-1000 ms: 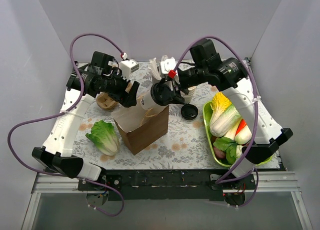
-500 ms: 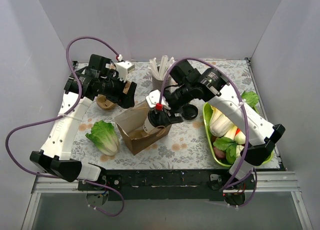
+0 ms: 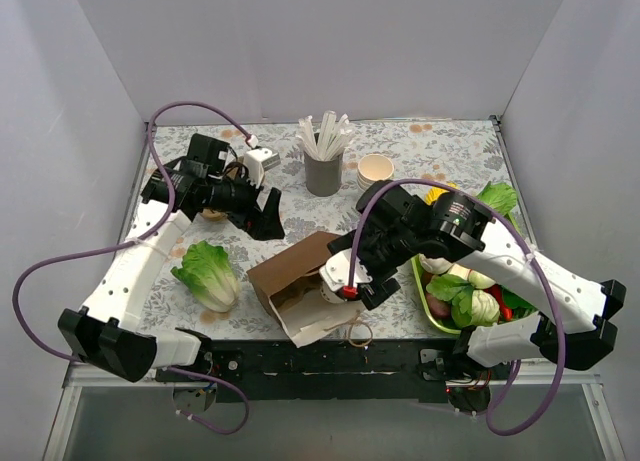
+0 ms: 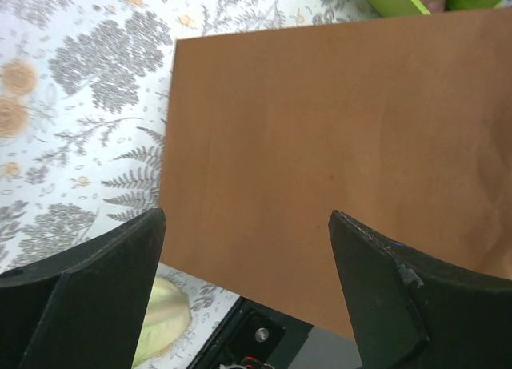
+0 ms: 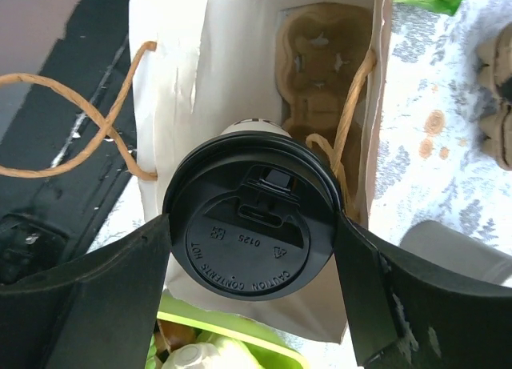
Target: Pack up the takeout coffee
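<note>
Snugly — round, black-lidded takeout coffee (image 5: 250, 239)

takeout coffee (image 5: 248, 253): black plastic lid, smooth with a soft sheen and raised lettering; the strip of cup wall that shows is cream paper, matt.
paper bag (image 4: 320, 137): brown kraft paper outside, matt and faintly creased; white paper inside.
bag handles (image 5: 48, 85): twisted tan paper cord, rough.
cup carrier (image 5: 324, 57): brown moulded pulp, coarse and dull.
worktop (image 3: 440, 141): floral-printed cover, smooth; cloth or vinyl cannot be told.
right claw (image 5: 252, 225): black plastic, matt, lightly grained.
left claw (image 4: 246, 218): the same black matt plastic.
tray (image 5: 240, 330): lime-green plastic, glossy.
cables (image 3: 60, 251): purple sheath, smooth.
</note>
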Motion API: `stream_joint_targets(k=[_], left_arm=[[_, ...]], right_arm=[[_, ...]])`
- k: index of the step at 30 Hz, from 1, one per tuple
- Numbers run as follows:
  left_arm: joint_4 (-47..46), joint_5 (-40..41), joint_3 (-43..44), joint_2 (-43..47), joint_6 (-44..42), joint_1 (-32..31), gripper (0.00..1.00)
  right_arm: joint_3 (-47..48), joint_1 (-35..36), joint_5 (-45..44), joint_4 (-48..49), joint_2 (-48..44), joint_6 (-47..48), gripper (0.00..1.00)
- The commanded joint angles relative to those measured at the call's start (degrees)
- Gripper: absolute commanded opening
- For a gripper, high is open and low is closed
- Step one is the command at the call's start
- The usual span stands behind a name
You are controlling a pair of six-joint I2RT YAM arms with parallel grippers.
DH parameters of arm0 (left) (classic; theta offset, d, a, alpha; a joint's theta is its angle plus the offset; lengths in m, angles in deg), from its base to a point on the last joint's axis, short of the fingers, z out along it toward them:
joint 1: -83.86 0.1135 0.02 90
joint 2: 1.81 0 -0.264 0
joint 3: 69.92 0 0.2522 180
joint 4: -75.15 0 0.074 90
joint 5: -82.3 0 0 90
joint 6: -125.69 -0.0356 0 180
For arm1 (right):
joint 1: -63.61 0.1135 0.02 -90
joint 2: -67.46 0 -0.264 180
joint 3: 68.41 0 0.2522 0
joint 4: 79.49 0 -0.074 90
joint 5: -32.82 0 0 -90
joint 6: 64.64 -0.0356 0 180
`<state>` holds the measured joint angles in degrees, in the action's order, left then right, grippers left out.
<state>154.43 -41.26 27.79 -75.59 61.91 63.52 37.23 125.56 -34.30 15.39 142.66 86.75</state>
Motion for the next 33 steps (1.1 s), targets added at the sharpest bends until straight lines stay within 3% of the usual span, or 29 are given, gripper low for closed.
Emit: stream_joint_targets(k=[1, 10, 25, 33], left_arm=[[-4.33, -5.55, -3.16, -1.1, -0.11, 0.12, 0.84], [-8.39, -4.15, -6.68, -5.85, -1.69, 0.21, 0.83], [-9.97, -7.83, -6.07, -8.75, -0.11, 0.12, 0.82], [-12.6, -9.42, -9.23, -7.35, 2.7, 0.12, 0.82]], right_arm=[[-1.52, 1.59, -4.68, 11.04, -1.37, -1.88, 0.01], [-6.44, 3.79, -6.96, 19.06, -1.64, 3.29, 0.01], [-5.4, 4.14, -10.39, 15.38, 5.13, 9.98, 0.01], [-4.24, 4.05, -11.09, 13.69, 9.35, 8.14, 0.01]])
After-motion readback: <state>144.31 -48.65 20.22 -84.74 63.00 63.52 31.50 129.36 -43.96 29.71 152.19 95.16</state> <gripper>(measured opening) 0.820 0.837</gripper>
